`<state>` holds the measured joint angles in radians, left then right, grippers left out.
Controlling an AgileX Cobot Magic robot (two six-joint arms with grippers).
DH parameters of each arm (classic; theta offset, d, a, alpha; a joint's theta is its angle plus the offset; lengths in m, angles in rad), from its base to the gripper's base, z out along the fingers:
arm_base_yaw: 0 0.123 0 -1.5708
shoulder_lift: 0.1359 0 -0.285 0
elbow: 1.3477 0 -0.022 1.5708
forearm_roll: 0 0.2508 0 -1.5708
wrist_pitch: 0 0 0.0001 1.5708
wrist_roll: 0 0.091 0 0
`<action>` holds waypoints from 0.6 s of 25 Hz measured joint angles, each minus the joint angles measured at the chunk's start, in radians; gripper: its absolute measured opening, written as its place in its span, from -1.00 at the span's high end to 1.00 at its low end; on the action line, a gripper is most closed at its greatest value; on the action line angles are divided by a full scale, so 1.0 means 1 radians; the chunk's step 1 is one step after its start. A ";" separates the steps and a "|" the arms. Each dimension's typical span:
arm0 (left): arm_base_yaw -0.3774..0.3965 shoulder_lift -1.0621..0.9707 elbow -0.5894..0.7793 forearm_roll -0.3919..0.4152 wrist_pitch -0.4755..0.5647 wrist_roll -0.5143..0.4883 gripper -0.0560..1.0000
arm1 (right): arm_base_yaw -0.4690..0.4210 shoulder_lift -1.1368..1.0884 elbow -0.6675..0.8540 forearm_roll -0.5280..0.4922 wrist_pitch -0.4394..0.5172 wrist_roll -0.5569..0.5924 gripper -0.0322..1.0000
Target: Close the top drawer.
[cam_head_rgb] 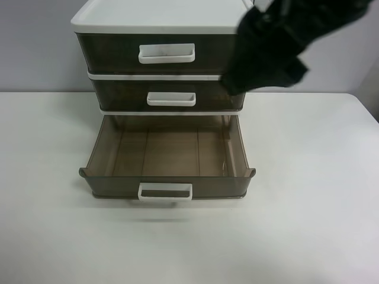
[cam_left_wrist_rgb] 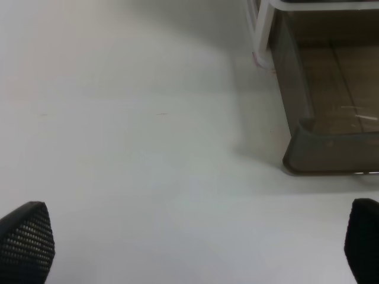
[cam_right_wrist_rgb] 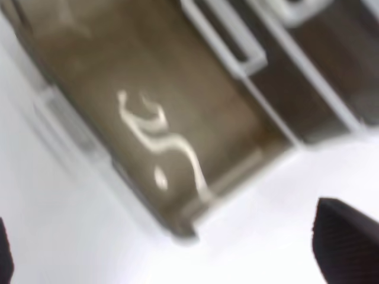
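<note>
The top drawer (cam_head_rgb: 112,52) is smoky brown with the widest white loop handle (cam_head_rgb: 166,53). It sits under the white lid, its front about level with the cabinet's front. My right arm (cam_head_rgb: 275,41) is a black blur in front of the cabinet's upper right corner, beside the top and middle drawers and not touching the handle. In the right wrist view my right gripper (cam_right_wrist_rgb: 177,254) is open and empty, above the pulled-out bottom drawer (cam_right_wrist_rgb: 148,106). My left gripper (cam_left_wrist_rgb: 195,248) is open and empty, high over the table beside that drawer's corner (cam_left_wrist_rgb: 320,154).
The middle drawer (cam_head_rgb: 118,94) with a narrower handle (cam_head_rgb: 172,99) is pushed in. The bottom drawer (cam_head_rgb: 169,154) is pulled far out and empty, its handle (cam_head_rgb: 166,192) facing the table's front. The white table (cam_head_rgb: 308,207) extends around the cabinet.
</note>
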<state>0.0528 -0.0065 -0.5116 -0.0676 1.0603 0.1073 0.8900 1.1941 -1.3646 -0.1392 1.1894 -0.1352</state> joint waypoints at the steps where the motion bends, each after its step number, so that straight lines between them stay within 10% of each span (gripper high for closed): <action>1: 0.000 0.000 0.000 0.000 0.000 0.000 -0.99 | 0.000 -0.035 0.010 -0.010 0.009 0.009 -0.97; 15: 0.000 0.000 0.000 0.000 0.000 0.000 -0.99 | 0.000 -0.712 0.443 -0.024 0.026 0.156 -0.95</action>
<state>0.0528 -0.0065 -0.5116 -0.0676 1.0603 0.1073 0.8900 0.4825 -0.9219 -0.1633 1.2158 0.0210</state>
